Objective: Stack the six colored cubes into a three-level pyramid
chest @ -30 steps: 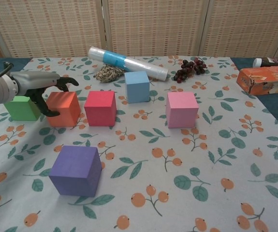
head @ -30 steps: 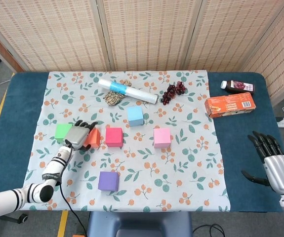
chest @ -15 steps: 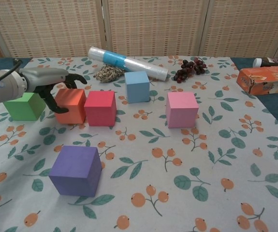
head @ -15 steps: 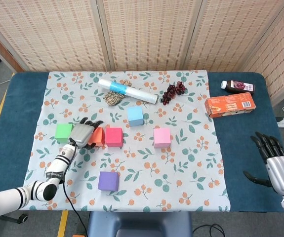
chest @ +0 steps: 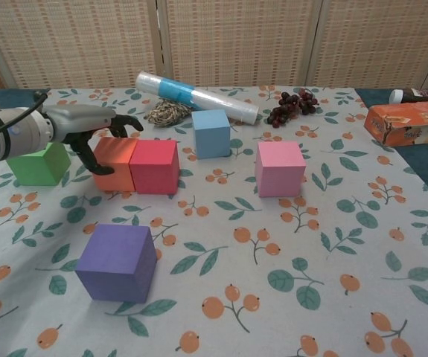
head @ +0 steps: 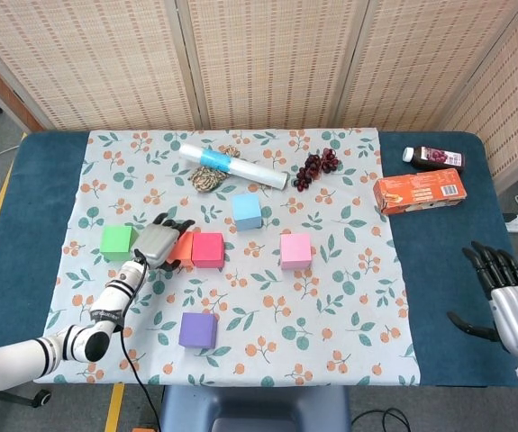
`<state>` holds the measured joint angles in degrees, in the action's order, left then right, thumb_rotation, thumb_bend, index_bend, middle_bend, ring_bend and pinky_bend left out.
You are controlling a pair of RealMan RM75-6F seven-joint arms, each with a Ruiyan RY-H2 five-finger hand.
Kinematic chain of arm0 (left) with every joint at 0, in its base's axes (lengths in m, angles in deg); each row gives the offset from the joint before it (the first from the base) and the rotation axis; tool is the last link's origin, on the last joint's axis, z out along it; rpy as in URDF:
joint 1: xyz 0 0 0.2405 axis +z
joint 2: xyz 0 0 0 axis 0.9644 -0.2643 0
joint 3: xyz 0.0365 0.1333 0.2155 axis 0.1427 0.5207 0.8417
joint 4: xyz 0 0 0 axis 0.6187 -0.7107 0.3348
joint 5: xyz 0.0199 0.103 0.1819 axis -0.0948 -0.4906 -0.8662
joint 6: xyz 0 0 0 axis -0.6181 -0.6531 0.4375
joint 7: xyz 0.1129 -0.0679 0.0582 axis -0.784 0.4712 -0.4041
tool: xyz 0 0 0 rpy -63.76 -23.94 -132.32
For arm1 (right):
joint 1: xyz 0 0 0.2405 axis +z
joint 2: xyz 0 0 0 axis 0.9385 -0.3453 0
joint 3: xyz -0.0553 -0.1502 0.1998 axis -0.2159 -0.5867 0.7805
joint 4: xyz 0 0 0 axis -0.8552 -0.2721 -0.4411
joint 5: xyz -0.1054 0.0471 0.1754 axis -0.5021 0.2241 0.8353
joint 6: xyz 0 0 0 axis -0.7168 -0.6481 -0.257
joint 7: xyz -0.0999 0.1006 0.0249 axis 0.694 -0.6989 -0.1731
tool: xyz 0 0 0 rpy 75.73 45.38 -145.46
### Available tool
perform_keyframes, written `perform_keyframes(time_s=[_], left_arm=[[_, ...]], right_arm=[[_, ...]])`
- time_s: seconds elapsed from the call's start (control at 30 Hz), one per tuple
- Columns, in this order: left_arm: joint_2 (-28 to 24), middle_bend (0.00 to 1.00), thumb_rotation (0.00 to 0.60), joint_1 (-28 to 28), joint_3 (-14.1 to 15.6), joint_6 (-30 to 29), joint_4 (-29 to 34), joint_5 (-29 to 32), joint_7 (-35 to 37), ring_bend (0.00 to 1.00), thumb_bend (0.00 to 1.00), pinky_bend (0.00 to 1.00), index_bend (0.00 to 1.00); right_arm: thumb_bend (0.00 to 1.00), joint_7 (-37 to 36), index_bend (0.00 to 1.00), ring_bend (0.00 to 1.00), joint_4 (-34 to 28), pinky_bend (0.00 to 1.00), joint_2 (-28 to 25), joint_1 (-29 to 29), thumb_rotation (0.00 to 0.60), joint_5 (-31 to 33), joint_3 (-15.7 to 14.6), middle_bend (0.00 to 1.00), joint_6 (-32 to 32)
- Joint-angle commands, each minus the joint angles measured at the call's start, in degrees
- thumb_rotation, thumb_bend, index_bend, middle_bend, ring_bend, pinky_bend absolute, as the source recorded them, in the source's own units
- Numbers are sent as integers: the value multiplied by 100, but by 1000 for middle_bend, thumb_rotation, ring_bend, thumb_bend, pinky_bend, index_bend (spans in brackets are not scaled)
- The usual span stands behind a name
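Head view: left hand, left of centre, fingers wrapped over the orange cube, which touches the red cube. Green cube just left of the hand; blue cube above; pink cube right; purple cube lower centre. Right hand, lower right, fingers spread, holding nothing.

Chest view: left hand gripping the orange cube, flush against the red cube; purple cube in the foreground.
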<state>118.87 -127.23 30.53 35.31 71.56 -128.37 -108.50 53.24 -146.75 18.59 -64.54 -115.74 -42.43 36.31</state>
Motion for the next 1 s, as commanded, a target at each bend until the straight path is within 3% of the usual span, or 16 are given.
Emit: perform_keyframes(time_s=[0.03, 1.0], left_arm=[[-2, 317, 600, -17, -8, 23, 0, -5, 6, 177, 334, 82, 110], [20, 314, 600, -164, 20, 97, 77, 202, -178, 170, 333, 76, 95]], right_arm=[[0, 3, 0, 0, -3, 54, 0, -3, 528, 6, 5, 0, 6], [0, -72, 0, 0, 32, 54, -14, -97, 528, 31, 7, 0, 99]])
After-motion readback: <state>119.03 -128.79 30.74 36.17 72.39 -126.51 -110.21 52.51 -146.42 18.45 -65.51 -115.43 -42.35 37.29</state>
